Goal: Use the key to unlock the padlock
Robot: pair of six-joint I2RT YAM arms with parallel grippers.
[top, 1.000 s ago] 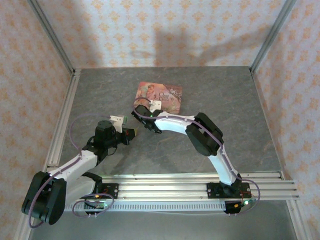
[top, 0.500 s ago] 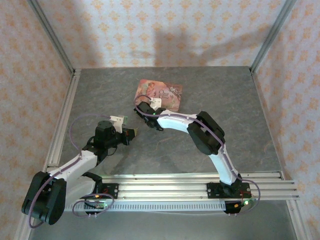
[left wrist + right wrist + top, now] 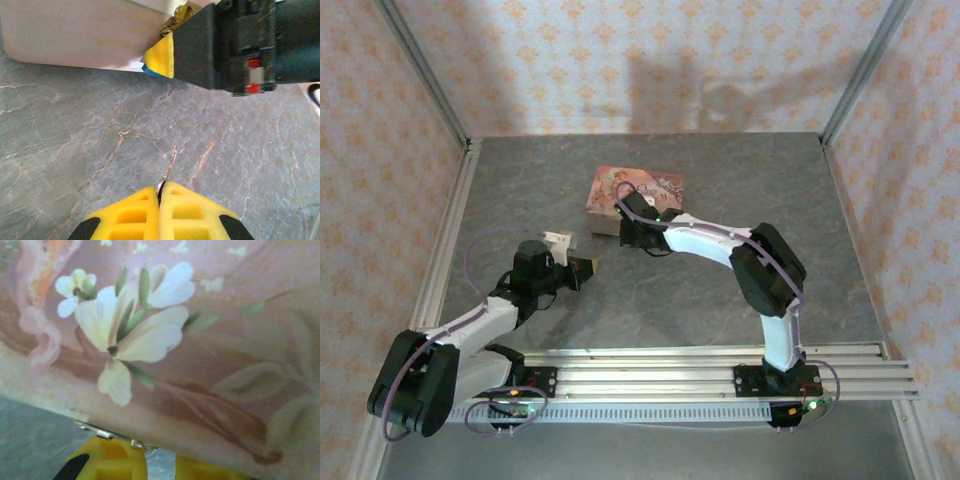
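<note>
The bench [image 3: 770, 200] is a grey, stone-patterned surface enclosed by papered walls. The right arm [image 3: 760, 270] extends from its base at the near edge, leftward and away, to the front edge of the pink tin box [image 3: 640, 185]. The left arm [image 3: 470, 325] reaches forward and to the right, ending short of the box. The box lies flat near the middle of the bench, with its flower-printed lid facing up and its pale front wall toward the arms. The right gripper [image 3: 160, 465] sits against the lower front edge of the box, beside a brass hasp [image 3: 180, 12]. Its yellow fingers [image 3: 161, 55] stand close together with a narrow gap. Whether they are clamped on anything cannot be told. The left gripper [image 3: 161, 192] is well above the bench, near the box and apart from it, pointing toward the right gripper. Its yellow pads are pressed together on the head of the key [image 3: 171, 162]. The padlock [image 3: 149, 71] shows as a small blue sliver at the box's front wall, directly under the right gripper's fingertip and mostly hidden by it. The key is thin and silvery. Its shaft projects forward from the left gripper toward the padlock, well apart from it.
</note>
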